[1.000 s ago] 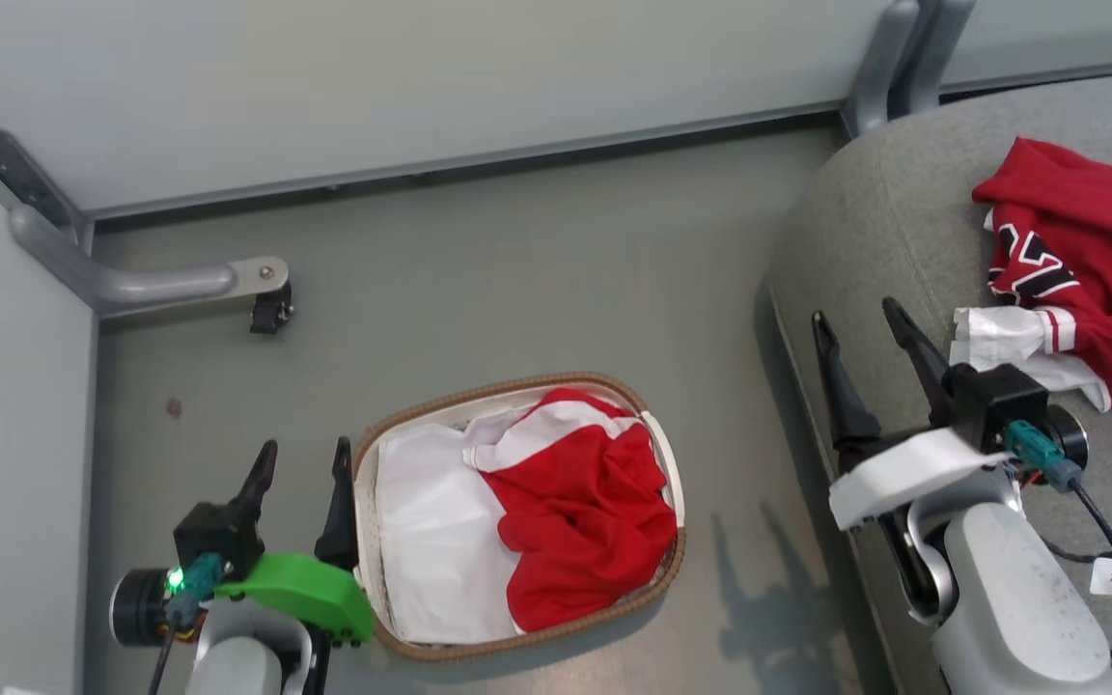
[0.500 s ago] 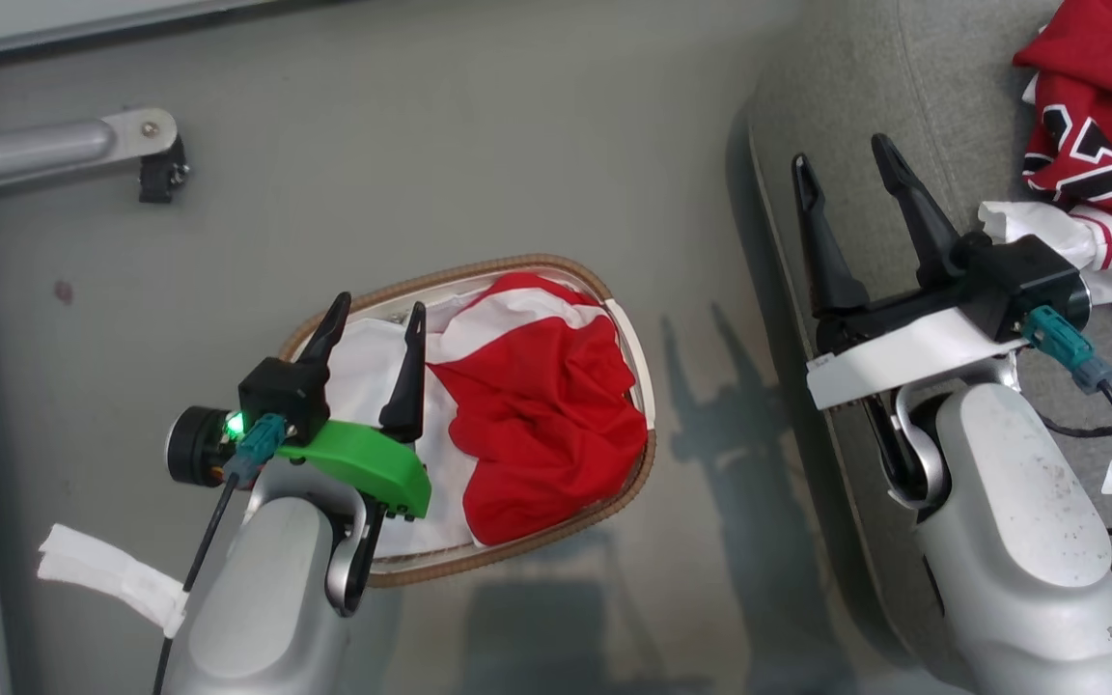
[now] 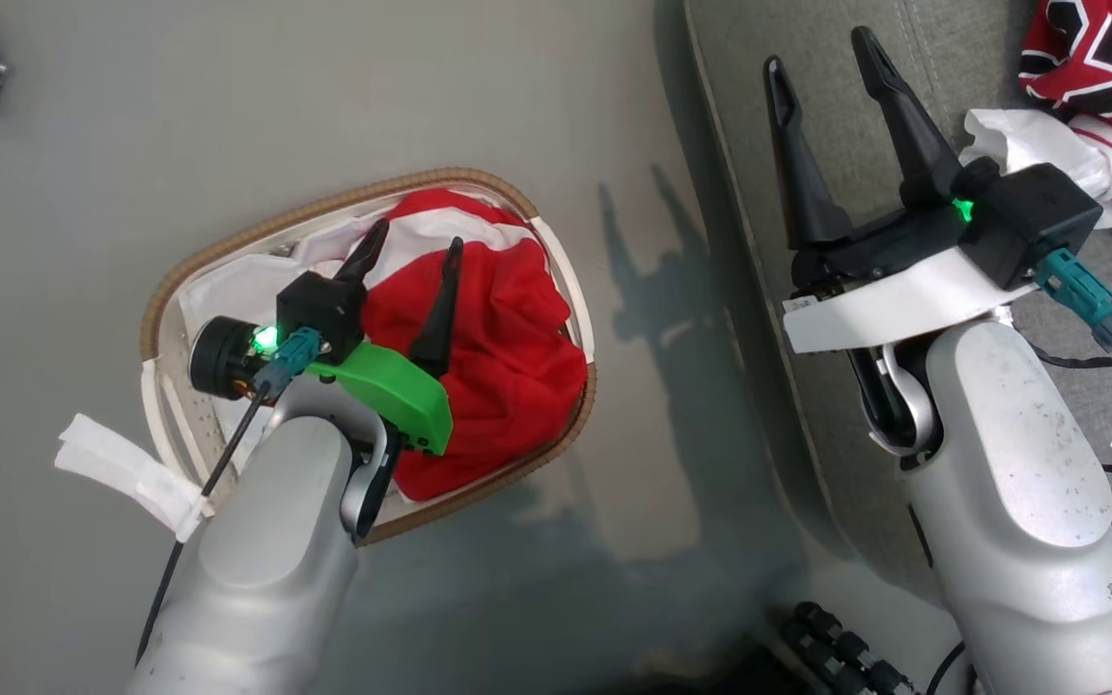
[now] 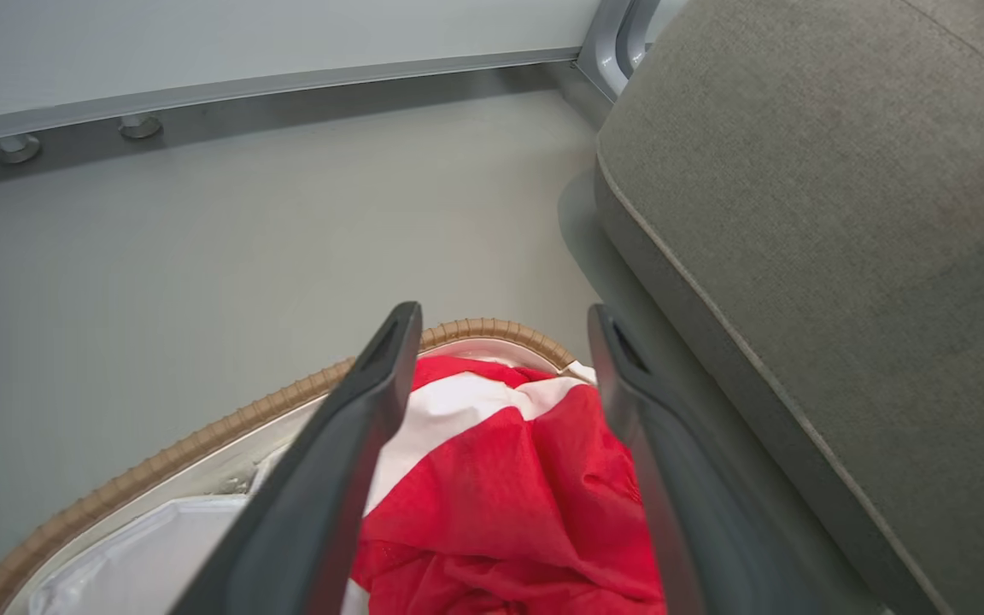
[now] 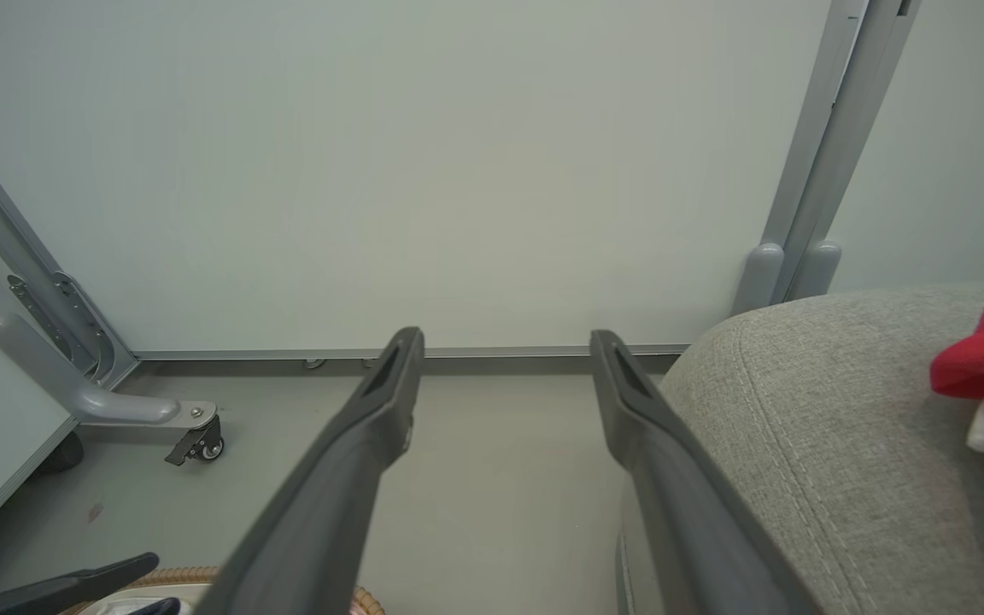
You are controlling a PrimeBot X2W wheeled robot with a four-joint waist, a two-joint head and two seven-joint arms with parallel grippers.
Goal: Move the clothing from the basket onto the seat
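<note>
Carefully, with our left gripper point(image 3: 419, 234), jaws wide, above the red garment point(image 3: 517, 357) at the basket's point(image 3: 324, 200) three o'clock side, we should pinch a deep fold, sparing the liner point(image 3: 223, 288).

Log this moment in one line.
left gripper: open, over red garment in basket | right gripper: open, empty, over seat edge | jersey on seat

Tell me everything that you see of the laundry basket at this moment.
The basket is oval, with a brown woven rim, white plastic walls, white handles and a white liner. It stands upright on the grey floor, left of the seat and apart from it. A crumpled red garment with a white band fills its right part. The open left gripper hangs over it; contact cannot be told.
</note>
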